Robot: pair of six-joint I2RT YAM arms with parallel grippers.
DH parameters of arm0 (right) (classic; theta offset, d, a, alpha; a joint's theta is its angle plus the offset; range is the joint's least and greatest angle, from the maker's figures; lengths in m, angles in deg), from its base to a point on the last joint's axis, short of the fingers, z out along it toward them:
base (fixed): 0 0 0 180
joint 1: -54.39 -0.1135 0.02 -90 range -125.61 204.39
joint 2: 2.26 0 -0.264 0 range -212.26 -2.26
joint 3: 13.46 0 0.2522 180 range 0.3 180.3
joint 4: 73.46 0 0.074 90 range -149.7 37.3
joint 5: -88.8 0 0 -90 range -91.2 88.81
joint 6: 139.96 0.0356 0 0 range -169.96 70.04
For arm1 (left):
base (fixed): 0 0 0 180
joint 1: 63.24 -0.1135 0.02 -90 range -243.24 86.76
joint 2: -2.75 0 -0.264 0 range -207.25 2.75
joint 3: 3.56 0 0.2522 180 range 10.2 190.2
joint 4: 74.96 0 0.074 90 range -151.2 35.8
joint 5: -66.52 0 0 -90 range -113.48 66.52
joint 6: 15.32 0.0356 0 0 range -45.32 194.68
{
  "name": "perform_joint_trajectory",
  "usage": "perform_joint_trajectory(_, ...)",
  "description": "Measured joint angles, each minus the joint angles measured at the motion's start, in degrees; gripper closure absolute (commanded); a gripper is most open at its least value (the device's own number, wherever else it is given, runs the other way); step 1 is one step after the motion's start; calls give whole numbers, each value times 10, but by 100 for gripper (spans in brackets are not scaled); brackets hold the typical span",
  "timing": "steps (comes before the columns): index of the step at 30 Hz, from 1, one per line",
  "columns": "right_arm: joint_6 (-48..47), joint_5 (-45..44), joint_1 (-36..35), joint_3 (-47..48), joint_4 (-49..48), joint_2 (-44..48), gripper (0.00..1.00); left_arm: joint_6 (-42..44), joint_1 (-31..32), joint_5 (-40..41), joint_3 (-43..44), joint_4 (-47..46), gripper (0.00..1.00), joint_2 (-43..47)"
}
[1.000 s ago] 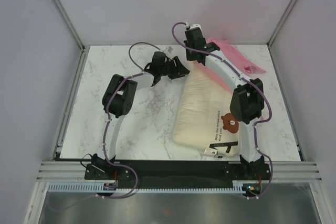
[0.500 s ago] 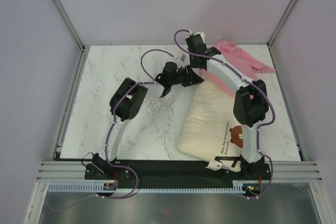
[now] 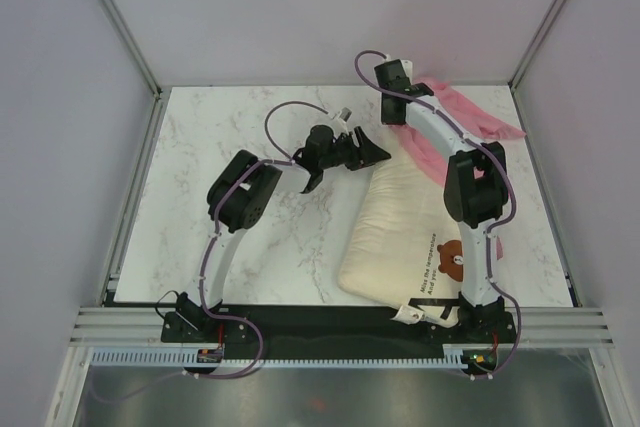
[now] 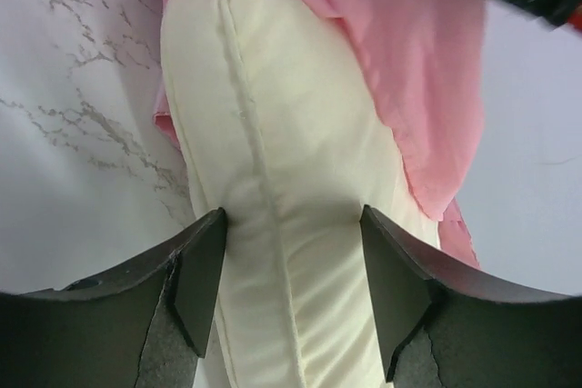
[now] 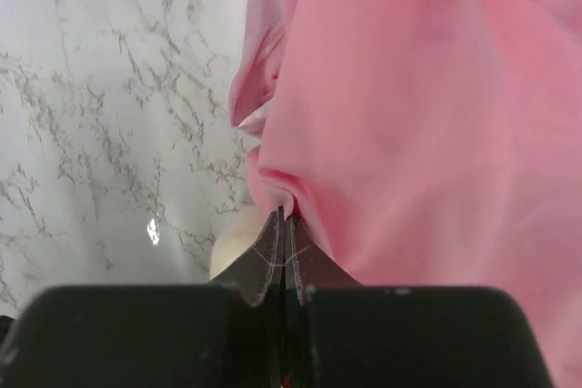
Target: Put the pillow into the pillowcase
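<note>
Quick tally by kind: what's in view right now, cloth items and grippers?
Pillow: 1
Pillowcase: 1
Grippers: 2 (left gripper, right gripper)
Total: 4

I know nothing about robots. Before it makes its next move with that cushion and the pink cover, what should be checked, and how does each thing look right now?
1. Right gripper holds the pillowcase: ok, it is shut on a fold of the pink fabric.
2. Left gripper is set for the pillow: ok, it is open, with one finger on each side of the pillow's end.
3. Pillow's far end reaches the pillowcase: ok, pink fabric drapes over it.
4. Pillowcase mouth is open enough: cannot tell, no opening shows in any view.
5. Left gripper grips the pillow: not ok, it has not closed.
</note>
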Motion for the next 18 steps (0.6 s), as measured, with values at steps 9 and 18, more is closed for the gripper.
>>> perform_joint_trajectory(9, -11, 26, -9, 5, 22, -24, 100, -12, 18, -25, 100, 23, 70, -43)
perform_joint_trajectory(18, -16, 87, -10, -10, 45, -11, 100, -14, 25, -26, 113, 22, 77, -50)
